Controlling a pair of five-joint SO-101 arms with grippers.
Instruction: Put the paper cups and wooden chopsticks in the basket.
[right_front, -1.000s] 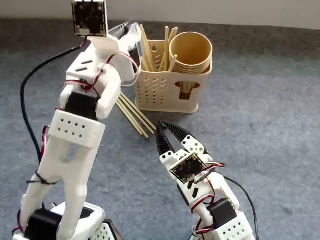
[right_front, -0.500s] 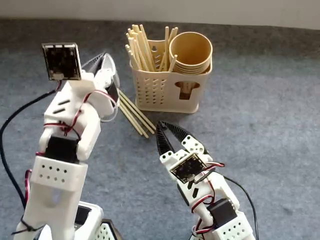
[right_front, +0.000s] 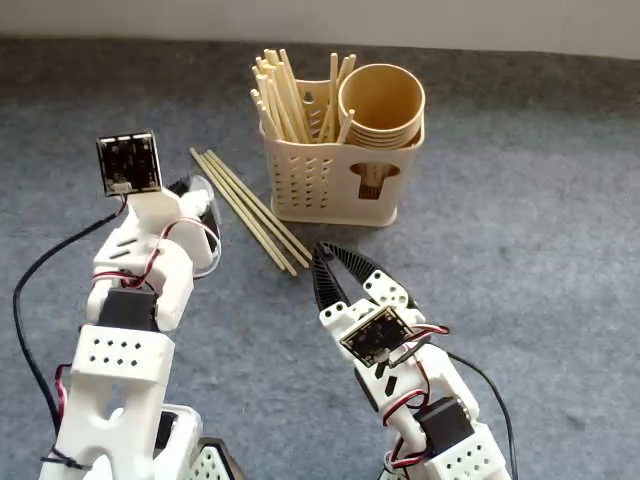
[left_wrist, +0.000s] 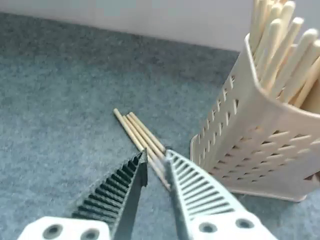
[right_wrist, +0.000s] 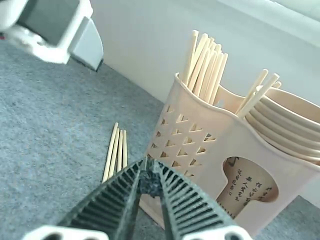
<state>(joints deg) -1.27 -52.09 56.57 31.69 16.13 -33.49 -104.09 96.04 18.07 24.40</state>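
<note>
Beige basket (right_front: 340, 185) sits upper centre in the high view, with paper cups (right_front: 382, 100) stacked in its right side and upright chopsticks (right_front: 285, 90) in its left. Loose chopsticks (right_front: 250, 210) lie on the grey table (right_front: 520, 250) just left of it. Left tool (left_wrist: 155, 162) is slightly apart and empty, near them. Right tool (right_wrist: 149, 175) is together, lower centre.
</note>
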